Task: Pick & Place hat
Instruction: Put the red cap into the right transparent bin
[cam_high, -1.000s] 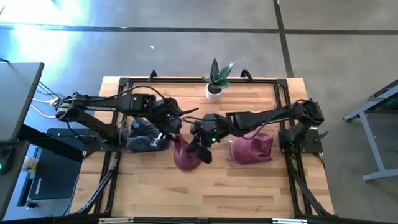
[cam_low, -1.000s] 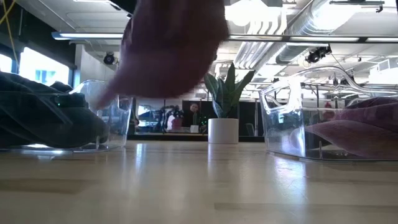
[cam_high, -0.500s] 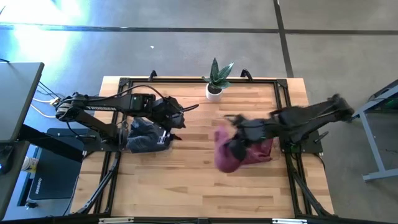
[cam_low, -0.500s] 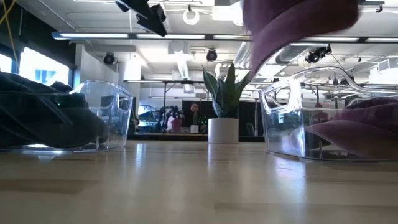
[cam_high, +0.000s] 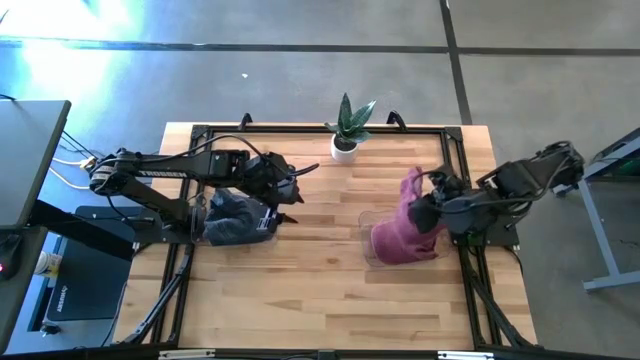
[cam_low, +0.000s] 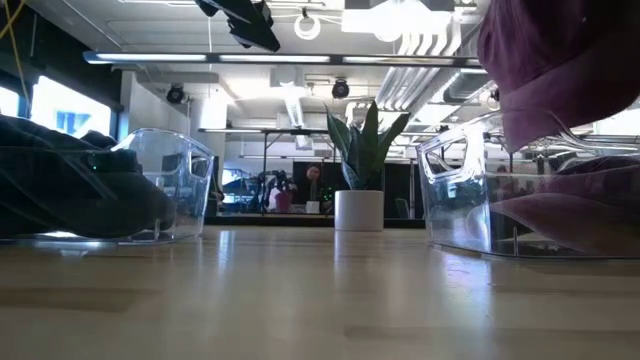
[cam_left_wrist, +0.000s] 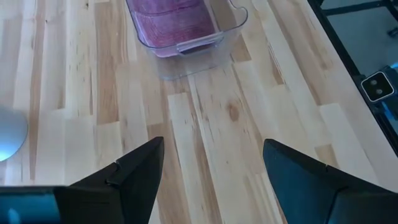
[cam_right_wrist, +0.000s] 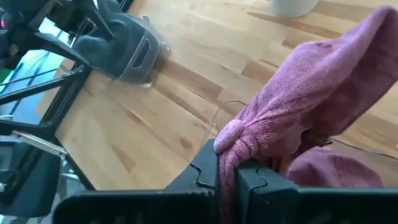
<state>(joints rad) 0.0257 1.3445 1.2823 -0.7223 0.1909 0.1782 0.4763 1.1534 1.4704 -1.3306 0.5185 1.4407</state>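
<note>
Maroon hat (cam_high: 411, 193) clamped in right gripper (cam_high: 428, 203), hanging over right bin (cam_high: 368, 248); left gripper (cam_high: 283, 192) apart, empty, well away from bin; risk: loose knit snags fingers, drapes over rim

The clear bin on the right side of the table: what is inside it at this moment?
The clear bin holds maroon hats; how many is unclear. What lies beneath them is covered. The right gripper holds another maroon hat above it.
</note>
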